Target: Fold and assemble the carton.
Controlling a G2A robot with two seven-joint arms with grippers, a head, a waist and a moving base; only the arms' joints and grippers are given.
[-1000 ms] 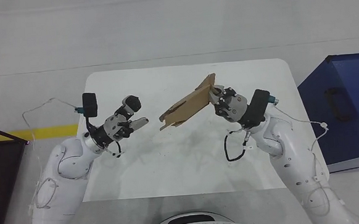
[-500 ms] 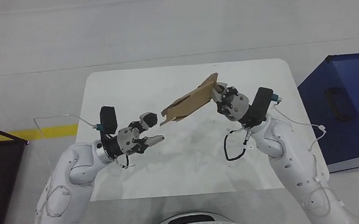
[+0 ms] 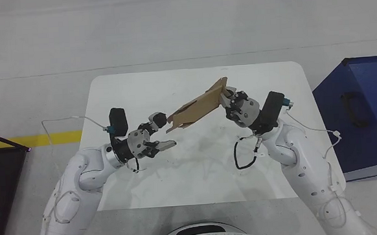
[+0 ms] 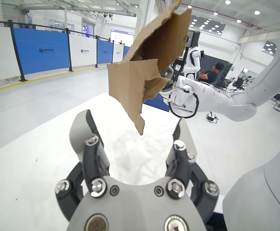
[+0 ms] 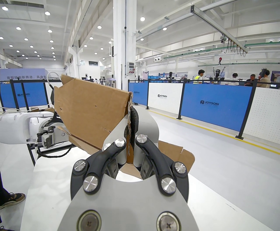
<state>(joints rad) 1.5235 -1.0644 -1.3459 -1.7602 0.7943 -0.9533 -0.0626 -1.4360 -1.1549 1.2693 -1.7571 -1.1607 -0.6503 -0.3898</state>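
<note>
A partly opened brown cardboard carton (image 3: pixel 198 108) hangs tilted above the middle of the white table (image 3: pixel 263 171). My right gripper (image 3: pixel 229 104) is shut on its right-hand edge; the right wrist view shows the carton (image 5: pixel 91 113) pinched between the two fingers (image 5: pixel 142 122). My left gripper (image 3: pixel 162 131) is open just left of and below the carton's lower corner, not touching it. In the left wrist view, the carton's ragged lower flap (image 4: pixel 131 94) hangs above the gap between the open fingertips (image 4: pixel 89 122).
A dark blue bin (image 3: pixel 364 116) stands off the table's right side. A dark object (image 3: pixel 1 187) sits by the left edge, with a yellow floor line (image 3: pixel 53 137) beside it. Blue and white barriers (image 5: pixel 196 102) fence the area.
My left arm swung from the table's left side toward the centre, bringing its open gripper close under the carton's lower corner. The right gripper and carton have hardly shifted.
</note>
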